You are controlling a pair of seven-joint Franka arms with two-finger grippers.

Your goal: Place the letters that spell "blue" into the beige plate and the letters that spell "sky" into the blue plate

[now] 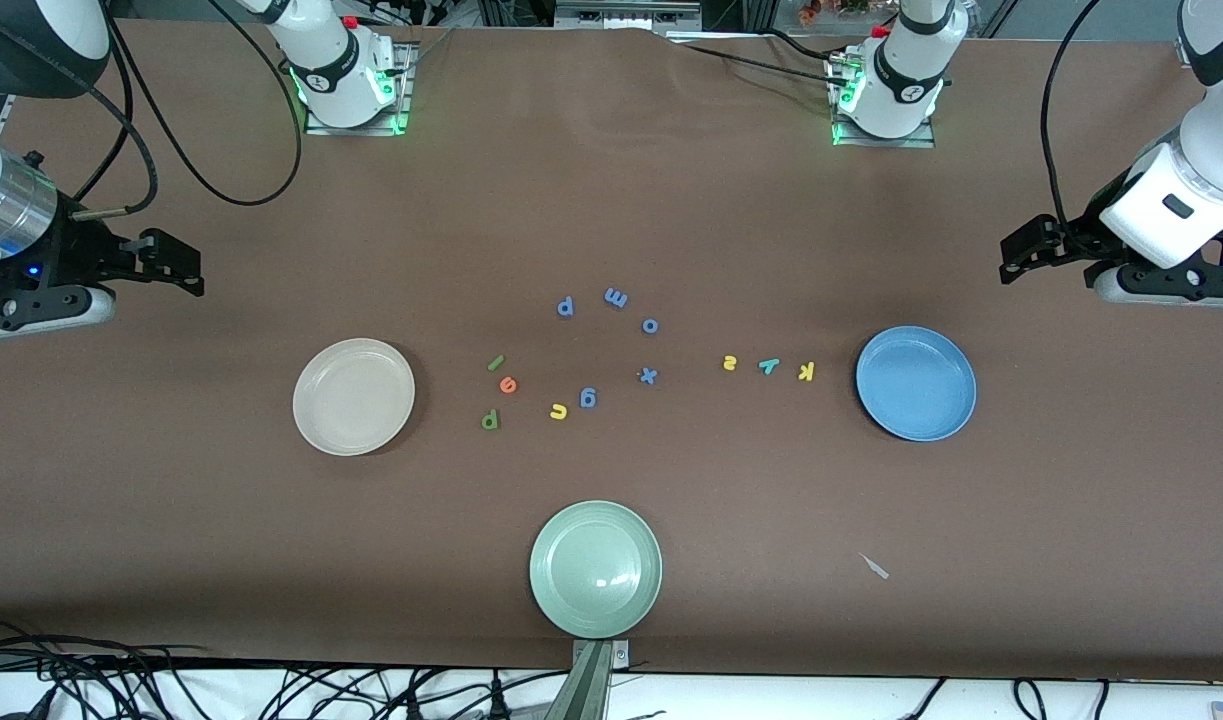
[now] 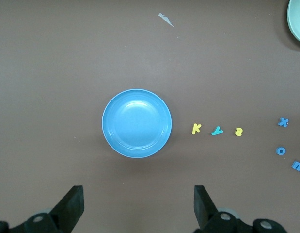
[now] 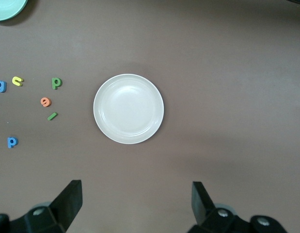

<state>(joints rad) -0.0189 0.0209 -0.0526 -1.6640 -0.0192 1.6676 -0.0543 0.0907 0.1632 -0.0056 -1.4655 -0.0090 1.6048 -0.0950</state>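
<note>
**Both claws spread, nothing held**

Our left gripper (image 2: 137, 208) hangs spread over bare table near the blue plate (image 1: 916, 383); our right gripper (image 3: 136, 206) waits spread near the beige plate (image 1: 353, 396). Both plates hold nothing. We see s (image 1: 730, 363), y (image 1: 768, 366), k (image 1: 806, 372) beside the blue plate; l (image 1: 495, 363), e (image 1: 508, 385), b (image 1: 490, 419), u (image 1: 558, 410) beside the beige.

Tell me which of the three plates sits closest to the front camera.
The pale green plate. It lies lowest in the front view, while the beige plate and blue plate sit farther back, level with the letters.
</note>
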